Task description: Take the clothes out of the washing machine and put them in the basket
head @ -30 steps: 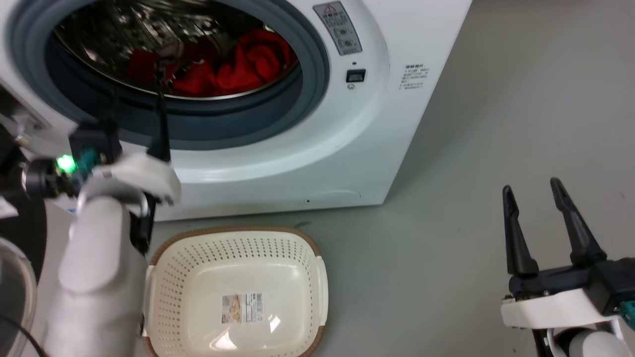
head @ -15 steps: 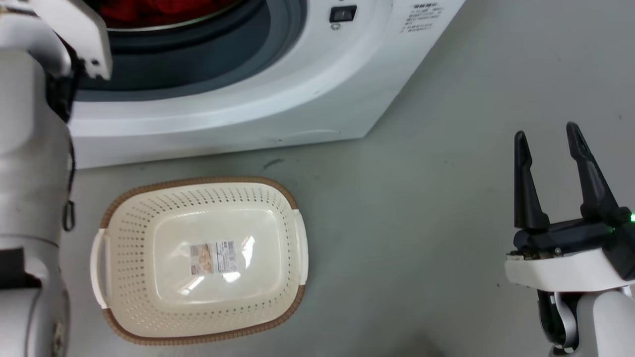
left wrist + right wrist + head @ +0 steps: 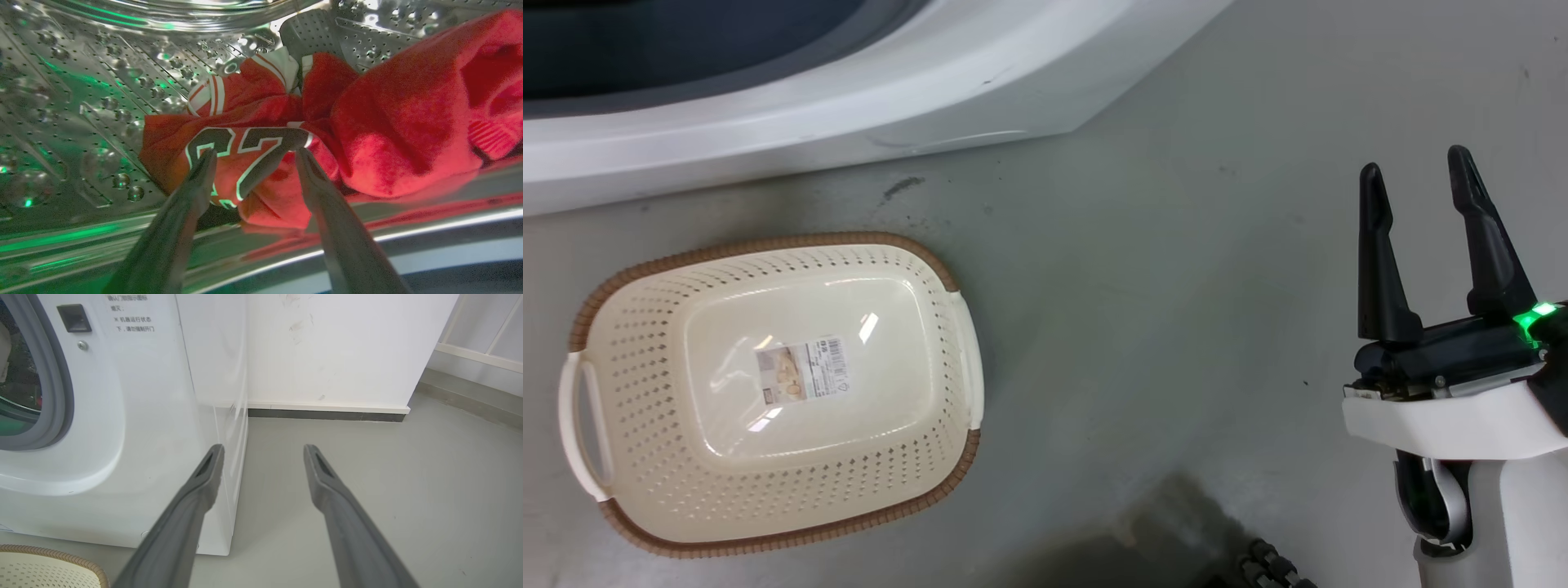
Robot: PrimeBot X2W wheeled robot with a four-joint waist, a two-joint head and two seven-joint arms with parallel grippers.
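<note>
Inside the perforated steel drum (image 3: 81,102), my left gripper (image 3: 255,153) is open, its two fingers straddling a fold of the red jersey (image 3: 261,110) with the black-and-white number print. The plain red garment (image 3: 400,134) lies bunched to its right. The clothes rest on the drum's bottom. In the head view, the washing machine (image 3: 849,90) fills the top, and the cream basket (image 3: 768,243) with the brown rim sits on the floor before it. My right gripper (image 3: 1413,159) hangs open over bare floor, far right of the basket. The right wrist view looks past the open right gripper (image 3: 263,449) at the washing machine (image 3: 143,396).
Grey floor stretches between the basket and my right arm. A white wall (image 3: 327,347) with a dark baseboard stands behind the washer's right side. A corner of the basket (image 3: 49,555) shows at the right wrist view's lower left. A black ribbed part (image 3: 1266,567) sits at the head view's bottom edge.
The head camera has tilted down, so the porthole and red clothes slid off the top. My left arm has left the head view. The right gripper stays open but has moved lower.
</note>
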